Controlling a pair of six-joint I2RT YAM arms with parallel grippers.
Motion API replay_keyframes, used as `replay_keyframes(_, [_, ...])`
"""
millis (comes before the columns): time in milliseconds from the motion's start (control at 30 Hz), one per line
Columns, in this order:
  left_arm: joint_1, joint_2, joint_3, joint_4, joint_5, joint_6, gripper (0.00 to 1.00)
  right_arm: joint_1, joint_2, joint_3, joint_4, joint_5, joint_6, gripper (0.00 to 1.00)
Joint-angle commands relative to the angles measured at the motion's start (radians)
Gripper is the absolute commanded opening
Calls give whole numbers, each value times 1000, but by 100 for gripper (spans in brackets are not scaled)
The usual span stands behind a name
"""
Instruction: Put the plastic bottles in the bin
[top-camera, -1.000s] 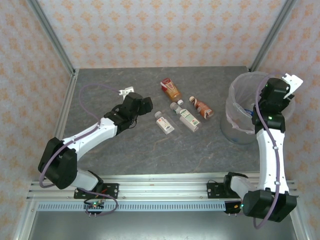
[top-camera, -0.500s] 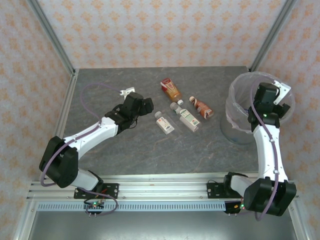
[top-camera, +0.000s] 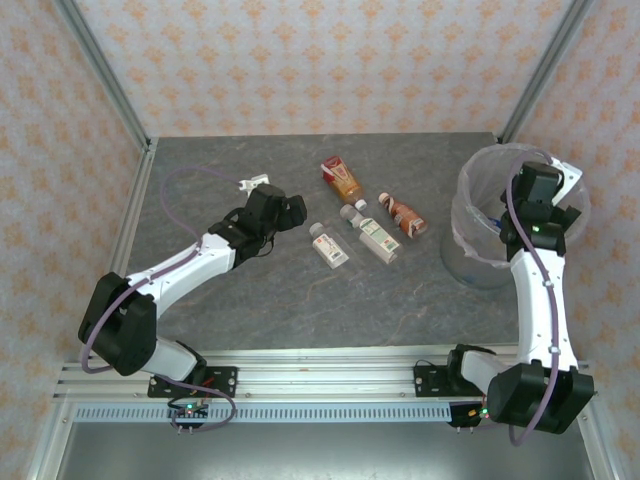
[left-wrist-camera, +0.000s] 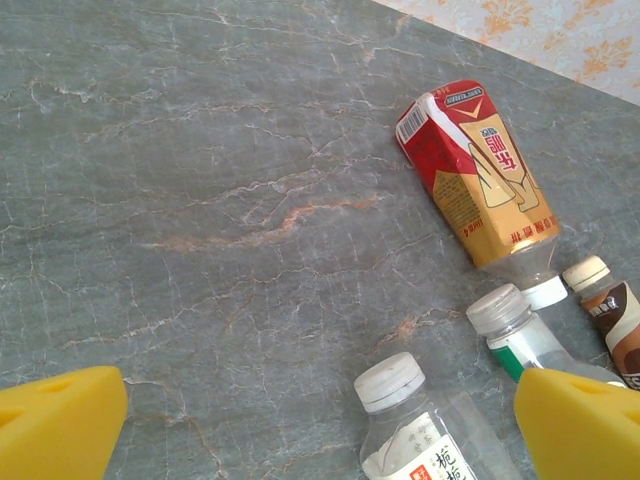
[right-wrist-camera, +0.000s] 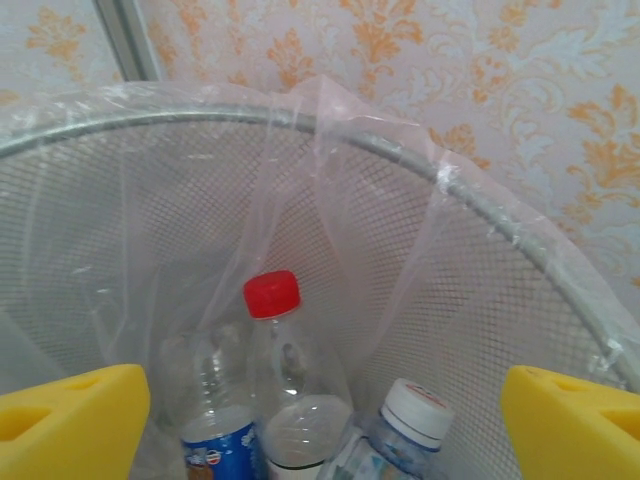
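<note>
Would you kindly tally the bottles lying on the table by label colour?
Red-orange bottle: 1
Brown bottle: 1
White-green bottle: 1
White bottle: 1
Total: 4

Pale wallpaper (top-camera: 300, 60) with orange motifs, grey veined tabletop (top-camera: 330, 310), seemingly aluminium corner posts (top-camera: 104, 72)

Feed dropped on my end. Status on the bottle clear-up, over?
Left gripper open, empty, near four bottles lying on table. Right gripper open, empty, over bin; red-capped bottle and others inside. Nothing in the way.
</note>
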Motion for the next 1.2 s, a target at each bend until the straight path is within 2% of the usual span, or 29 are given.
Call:
replay_keyframes(0, [9, 11, 16, -19, 18, -10, 100, -4, -32, 61, -46, -82, 44, 92])
replay_keyframes(67, [10, 17, 23, -31, 20, -16, 100, -3, -45, 77, -49, -134, 64, 94])
replay_keyframes(100, [12, 21, 24, -36, 18, -20, 100, -1, -52, 83, -46, -158, 70, 100])
replay_keyframes(233, [16, 34, 32, -46, 16, -42, 100, 35, -69, 115, -41, -284, 82, 99])
replay_keyframes(367, [18, 47, 41, -51, 30, -59, 100, 137, -53, 163, -45, -365, 63, 99])
replay_keyframes(433, [20, 56, 50, -64, 37, -65, 100, 203, -26, 198, -62, -369, 31, 99])
replay_keyframes(567, [20, 67, 57, -67, 46, -73, 100, 372, 69, 289, -136, -285, -74, 99])
replay_keyframes(667, [20, 70, 57, -72, 45, -79, 100, 461, 151, 332, -157, -244, -108, 99])
replay_keyframes(833, [21, 71, 60, -86, 41, -79, 100, 558, 254, 358, -163, -280, -117, 99])
replay_keyframes(1067, [25, 76, 66, -106, 37, -84, 100, 626, 351, 327, -181, -360, -101, 99])
replay_keyframes(1167, [25, 78, 73, -146, -5, -115, 100, 666, 375, 293, -216, -421, -105, 99])
